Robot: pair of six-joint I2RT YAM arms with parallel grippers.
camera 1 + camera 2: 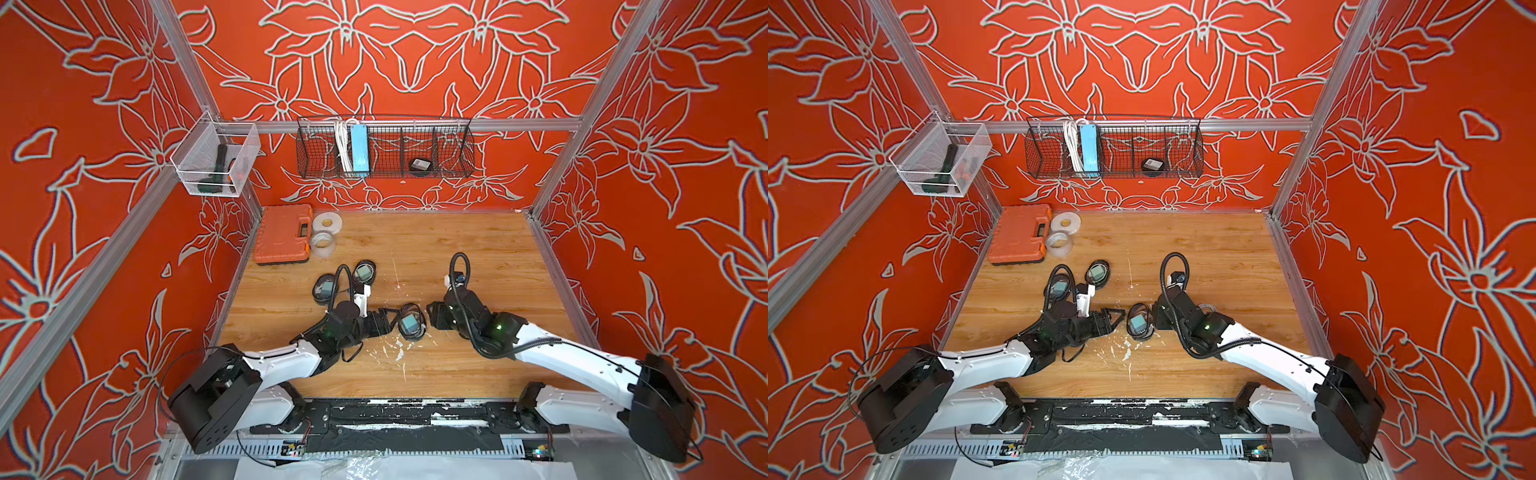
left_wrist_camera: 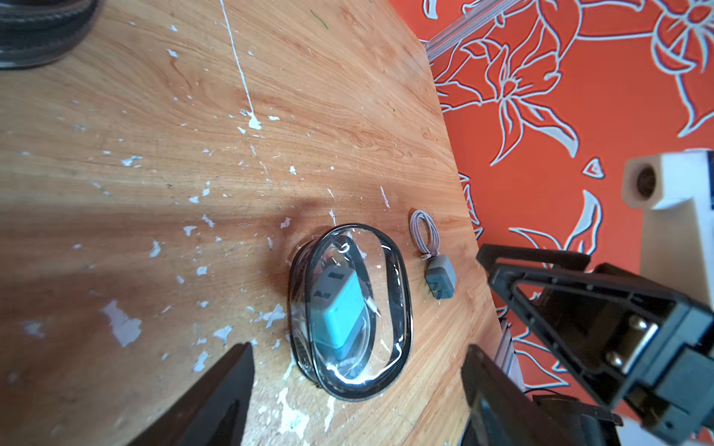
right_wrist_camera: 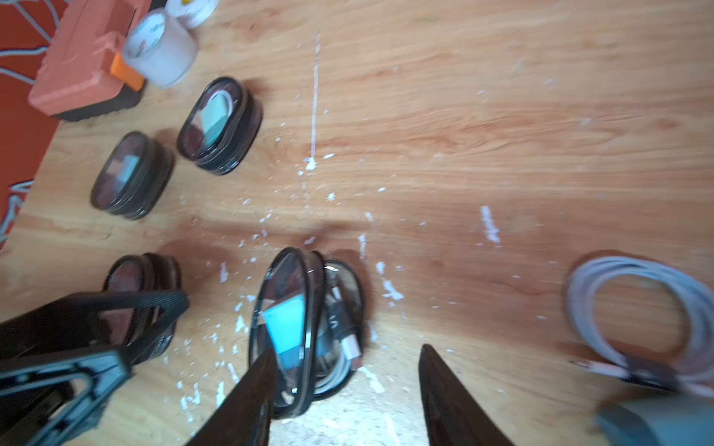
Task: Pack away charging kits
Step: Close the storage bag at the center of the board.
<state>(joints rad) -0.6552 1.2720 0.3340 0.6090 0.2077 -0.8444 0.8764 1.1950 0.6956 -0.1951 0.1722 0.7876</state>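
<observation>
Lower middle of both top views: clear oval case (image 1: pixel 410 323) on wooden table (image 1: pixel 478 257), teal adapter (image 2: pixel 336 312) and white cable (image 3: pixel 340 370) inside. So left gripper (image 1: pixel 390 321) and right gripper (image 1: pixel 431 316) flank it, both with jaws spread, gripping nothing. Two more filled cases (image 1: pixel 365 272) sit up-left. Loose adapter (image 2: pixel 440 278) with coiled cable (image 2: pixel 424 235) lies just beside that case.

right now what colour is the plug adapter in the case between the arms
The plug adapter is teal-blue, clearest in the left wrist view.

Robot test cell, aluminium frame (image 1: pixel 519 124), orange floral walls (image 1: pixel 415 54), wooden tabletop (image 1: pixel 478 249)
</observation>
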